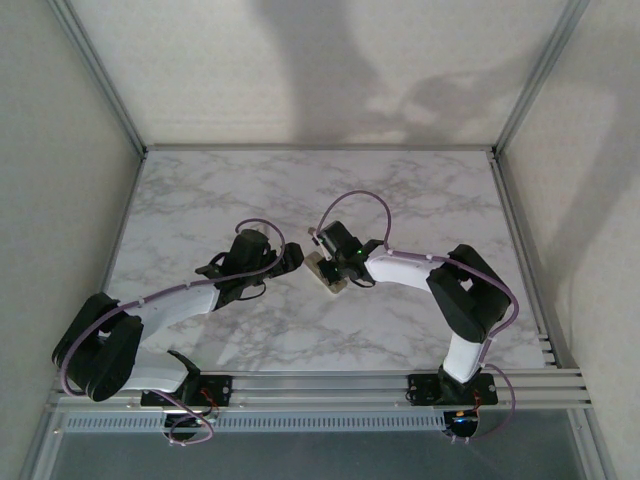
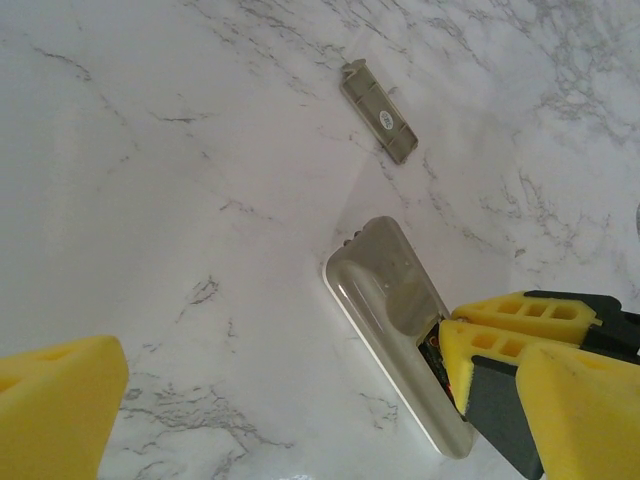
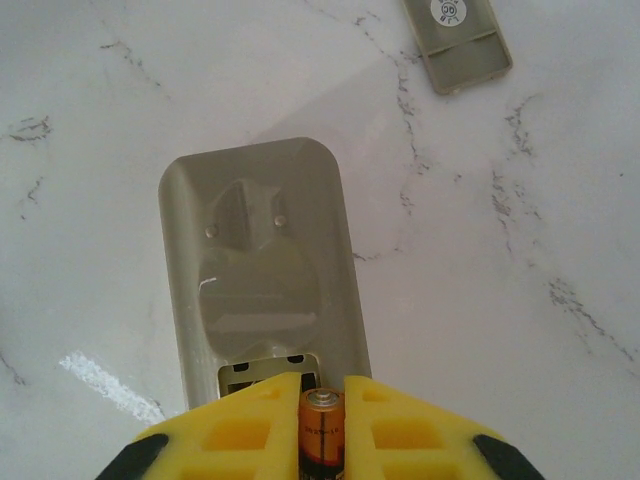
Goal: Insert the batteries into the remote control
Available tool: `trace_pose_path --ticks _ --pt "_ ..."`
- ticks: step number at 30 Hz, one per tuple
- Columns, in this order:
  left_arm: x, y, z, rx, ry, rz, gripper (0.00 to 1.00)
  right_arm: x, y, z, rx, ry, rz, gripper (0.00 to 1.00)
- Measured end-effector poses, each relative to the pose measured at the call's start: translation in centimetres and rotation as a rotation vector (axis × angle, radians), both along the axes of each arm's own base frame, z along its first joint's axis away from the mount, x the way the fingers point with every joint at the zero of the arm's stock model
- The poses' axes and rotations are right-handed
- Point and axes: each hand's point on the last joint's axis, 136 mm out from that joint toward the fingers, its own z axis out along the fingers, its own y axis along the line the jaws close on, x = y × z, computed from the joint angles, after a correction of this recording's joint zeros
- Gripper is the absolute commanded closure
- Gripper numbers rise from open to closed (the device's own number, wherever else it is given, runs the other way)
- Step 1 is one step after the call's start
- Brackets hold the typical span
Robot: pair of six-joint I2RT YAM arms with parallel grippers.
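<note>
The remote control (image 3: 260, 260) lies face down on the marble, its tan back up and its battery bay (image 3: 262, 372) uncovered at the near end. My right gripper (image 3: 322, 412) is shut on a battery (image 3: 322, 432), an orange-and-dark cell with its copper tip pointing at the bay, right at the bay's edge. From the left wrist view, the right gripper's yellow fingers (image 2: 505, 335) sit on the remote control (image 2: 385, 300) with the dark battery (image 2: 437, 357) just visible beside them. My left gripper (image 2: 320, 400) stands wide open, to the left of the remote without touching it. From above, the right gripper is at the remote control (image 1: 331, 278).
The loose battery cover (image 2: 378, 110) (image 3: 457, 35) lies flat on the marble a short way beyond the remote's far end. White marble tabletop (image 1: 400, 190) stretches open behind and to both sides. Metal frame posts (image 1: 100, 70) bound the table.
</note>
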Motion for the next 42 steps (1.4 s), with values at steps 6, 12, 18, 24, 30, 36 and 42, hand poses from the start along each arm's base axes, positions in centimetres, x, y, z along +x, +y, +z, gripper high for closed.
trace_pose_path --ticks 6,12,18,24,30,36,42 --pt "0.0 0.0 0.0 0.000 0.000 0.000 0.00 0.0 0.0 0.1 0.001 -0.001 0.001 0.85" --pt "0.0 0.0 0.0 0.000 0.001 0.000 0.01 0.1 0.1 0.2 -0.001 -0.005 0.007 0.85" --pt "-0.1 0.1 -0.2 0.002 0.003 0.000 0.00 0.6 0.7 1.1 0.010 -0.026 0.022 0.85" --pt "-0.1 0.1 -0.2 0.002 0.004 0.000 0.00 0.8 1.0 1.3 0.016 -0.031 0.032 0.85" --pt "-0.1 0.1 -0.2 0.002 0.004 0.000 0.00 0.9 1.2 0.3 0.000 -0.020 0.042 0.85" --pt "-0.1 0.1 -0.2 0.002 0.004 0.000 0.01 1.0 1.4 0.4 0.008 -0.028 0.044 0.85" --pt "-0.1 0.1 -0.2 0.002 0.004 0.000 0.00 1.0 1.4 0.4 0.009 -0.028 0.046 0.79"
